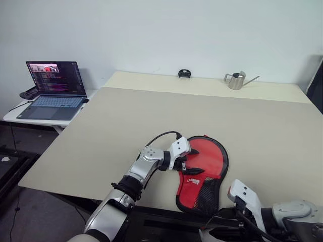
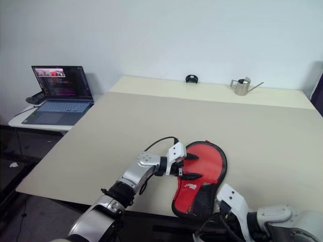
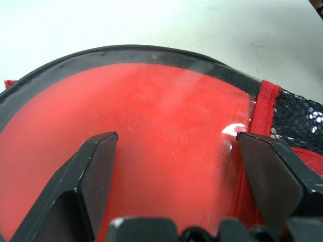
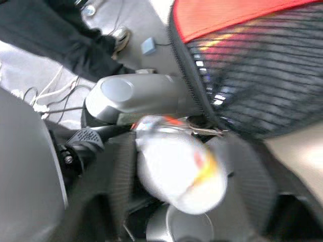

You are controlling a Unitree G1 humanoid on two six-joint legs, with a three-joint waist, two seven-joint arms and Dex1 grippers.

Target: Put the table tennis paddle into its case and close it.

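The case (image 1: pixel 203 171) lies red side up at the near edge of the counter (image 1: pixel 151 116), its narrow mesh end hanging just past the edge. The left hand (image 1: pixel 190 165) rests over the red face with both fingers (image 3: pixel 93 176) spread wide, one each side of the round part, pressing or hovering but clamping nothing. The right hand (image 4: pixel 186 196) sits just under the case's mesh end, below the counter edge; the wrist view is blurred, so I cannot tell whether its fingers are apart or closed, nor whether it holds anything. A metal zip pull (image 4: pixel 204 131) hangs at the black rim just ahead of it. The paddle I cannot pick out; it may already be inside. The step looks to be zipping shut, nearly the last. To do it well, the left hand should pin the case flat while the right pinches the pull squarely and draws it along the rim, not away from it. There is a small white logo (image 1: pixel 194 181) near the mesh, too small to read.
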